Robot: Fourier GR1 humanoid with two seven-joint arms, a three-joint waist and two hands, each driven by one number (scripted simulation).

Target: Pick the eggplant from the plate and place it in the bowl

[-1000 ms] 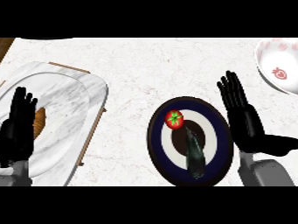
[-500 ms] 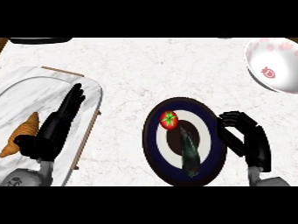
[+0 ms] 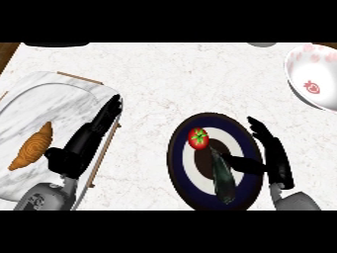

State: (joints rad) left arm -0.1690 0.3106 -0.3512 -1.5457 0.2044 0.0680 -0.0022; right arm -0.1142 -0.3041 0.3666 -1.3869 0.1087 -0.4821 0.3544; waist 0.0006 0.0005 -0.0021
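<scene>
On the dark round plate (image 3: pixel 182 170) near the counter's front edge lies the eggplant (image 3: pixel 223 177) — long, dark, running lengthwise toward the robot — with a red tomato (image 3: pixel 198 138) just beside its far end. The right hand (image 3: pixel 272 154) sits over the plate's right rim, fingers straight and pointing away, thumb stretched across toward the eggplant and close to it (whether it touches, I cannot tell); it holds nothing. The white bowl (image 3: pixel 324 79) with red markings stands well apart, at the far right. The left hand (image 3: pixel 83 146) rests open over the edge of a marble tray (image 3: pixel 47 99) — a croissant (image 3: pixel 32 147) lies on it.
</scene>
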